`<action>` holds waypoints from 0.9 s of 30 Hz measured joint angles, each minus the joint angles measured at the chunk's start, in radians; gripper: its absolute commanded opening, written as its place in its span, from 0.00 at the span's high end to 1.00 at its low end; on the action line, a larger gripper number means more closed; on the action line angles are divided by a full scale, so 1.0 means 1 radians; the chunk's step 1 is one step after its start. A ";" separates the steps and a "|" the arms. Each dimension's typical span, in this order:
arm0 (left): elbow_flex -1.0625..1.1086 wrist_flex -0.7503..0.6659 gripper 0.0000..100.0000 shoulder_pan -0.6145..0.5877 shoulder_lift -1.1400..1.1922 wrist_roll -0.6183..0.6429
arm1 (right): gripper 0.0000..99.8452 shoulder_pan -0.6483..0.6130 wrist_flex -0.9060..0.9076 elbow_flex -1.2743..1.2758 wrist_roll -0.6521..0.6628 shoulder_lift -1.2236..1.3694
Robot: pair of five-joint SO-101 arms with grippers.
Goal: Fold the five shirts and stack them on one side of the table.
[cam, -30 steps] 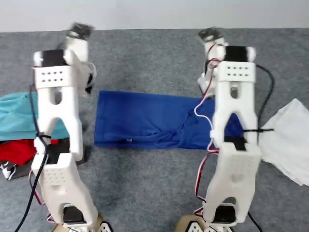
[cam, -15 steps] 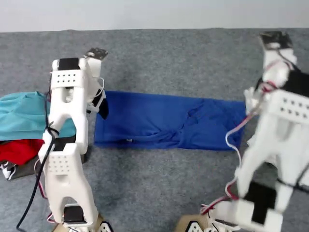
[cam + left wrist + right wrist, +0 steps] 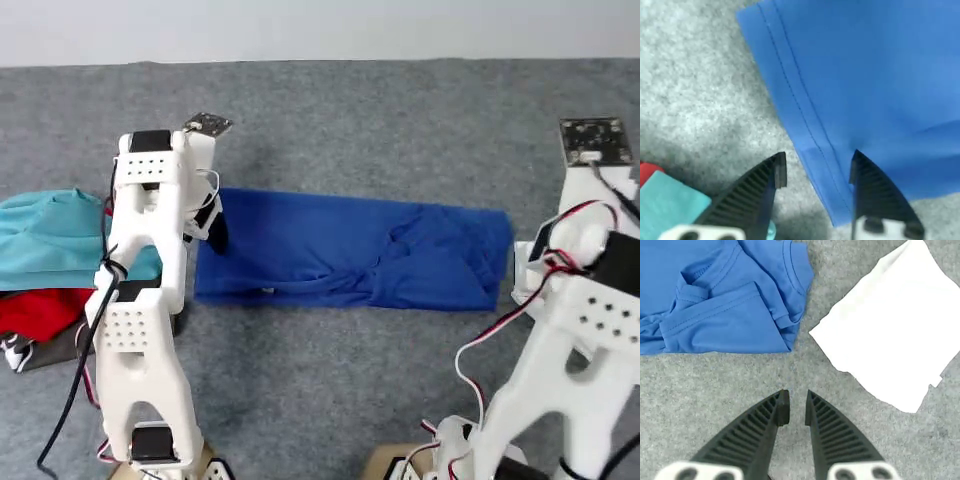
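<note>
Left wrist view, blue shirt (image 3: 865, 75) hem between part-open left jaws, right jaws barely parted, both empty

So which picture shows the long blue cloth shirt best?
The high view: the long blue cloth shirt lies there whole, end to end. The left wrist view catches its stitched hem corner; the right wrist view its collar end.

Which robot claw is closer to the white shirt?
Right. The right gripper is just beside the white shirt, not touching; the left gripper straddles the left edge of the blue shirt.
</note>
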 measured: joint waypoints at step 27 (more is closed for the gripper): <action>-0.071 0.074 1.00 -0.008 0.098 -0.021 | 0.93 0.031 0.000 0.002 0.000 -0.005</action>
